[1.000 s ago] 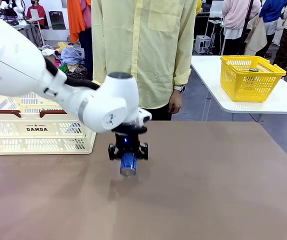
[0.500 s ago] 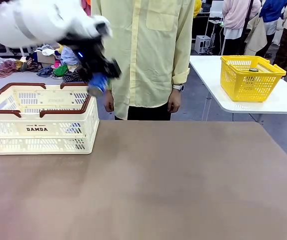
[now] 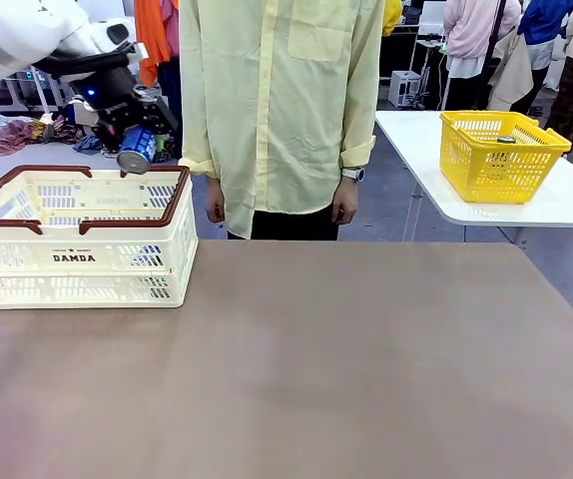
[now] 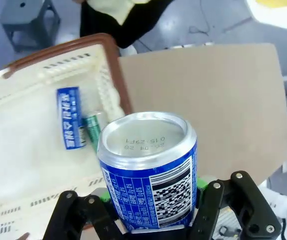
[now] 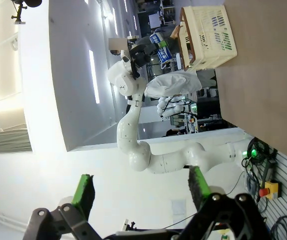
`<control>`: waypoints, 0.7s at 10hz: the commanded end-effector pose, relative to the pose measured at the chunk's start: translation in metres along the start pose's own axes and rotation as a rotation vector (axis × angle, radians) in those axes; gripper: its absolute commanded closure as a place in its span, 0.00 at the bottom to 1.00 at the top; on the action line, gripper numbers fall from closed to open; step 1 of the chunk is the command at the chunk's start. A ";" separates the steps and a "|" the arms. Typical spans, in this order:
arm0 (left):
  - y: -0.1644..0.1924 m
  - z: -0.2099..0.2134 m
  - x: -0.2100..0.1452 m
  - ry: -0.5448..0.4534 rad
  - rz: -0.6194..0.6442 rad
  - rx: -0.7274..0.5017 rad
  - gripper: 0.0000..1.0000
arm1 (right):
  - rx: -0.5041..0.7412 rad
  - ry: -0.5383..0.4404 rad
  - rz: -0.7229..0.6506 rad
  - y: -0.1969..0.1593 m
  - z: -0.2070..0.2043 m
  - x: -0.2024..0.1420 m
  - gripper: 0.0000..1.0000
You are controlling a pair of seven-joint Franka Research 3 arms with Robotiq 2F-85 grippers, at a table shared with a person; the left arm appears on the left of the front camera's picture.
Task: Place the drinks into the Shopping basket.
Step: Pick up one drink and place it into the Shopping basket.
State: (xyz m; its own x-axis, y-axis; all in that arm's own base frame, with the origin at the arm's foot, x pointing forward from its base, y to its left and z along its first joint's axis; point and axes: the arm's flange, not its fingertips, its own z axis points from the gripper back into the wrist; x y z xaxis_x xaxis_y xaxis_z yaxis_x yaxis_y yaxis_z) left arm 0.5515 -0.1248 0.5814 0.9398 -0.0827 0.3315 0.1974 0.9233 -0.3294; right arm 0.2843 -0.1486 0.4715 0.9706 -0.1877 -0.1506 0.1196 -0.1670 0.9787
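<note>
End effector (image 3: pixel 135 150) perhaps hides can (image 3: pixel 134 153) label

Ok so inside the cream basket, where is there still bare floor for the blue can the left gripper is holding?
In the left wrist view, the Shopping basket has a blue can and a green can lying touching near the table-side wall; that spot is crowded. The floor beyond them, toward the far wall, is bare. The left gripper holds its blue can above the table-side rim.

The small blue metal drink can (image 4: pixel 148 170) has a shiny silver top; the cream plastic slotted basket (image 3: pixel 77 239) looks smooth.
</note>
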 end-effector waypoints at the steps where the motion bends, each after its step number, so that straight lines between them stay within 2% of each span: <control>1: -0.028 0.007 -0.001 0.001 -0.076 -0.016 1.00 | 0.007 0.002 -0.008 0.005 0.000 0.000 0.00; 4: -0.034 -0.002 -0.003 0.005 -0.058 -0.017 1.00 | 0.007 0.002 -0.008 0.005 0.000 0.000 0.00; 5: -0.035 -0.023 0.023 0.030 -0.056 0.057 1.00 | 0.007 0.002 -0.008 0.005 0.000 0.000 0.00; 7: 0.010 -0.035 0.040 0.036 -0.004 0.110 1.00 | 0.007 0.002 -0.008 0.005 0.000 0.000 0.00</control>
State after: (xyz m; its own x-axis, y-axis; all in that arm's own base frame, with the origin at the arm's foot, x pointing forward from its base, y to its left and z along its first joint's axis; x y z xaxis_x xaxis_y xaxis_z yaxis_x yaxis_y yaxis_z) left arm 0.5829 -0.1453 0.5538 0.9441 -0.1329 0.3018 0.2133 0.9441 -0.2514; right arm 0.2843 -0.1485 0.4716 0.9707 -0.1874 -0.1505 0.1195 -0.1668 0.9787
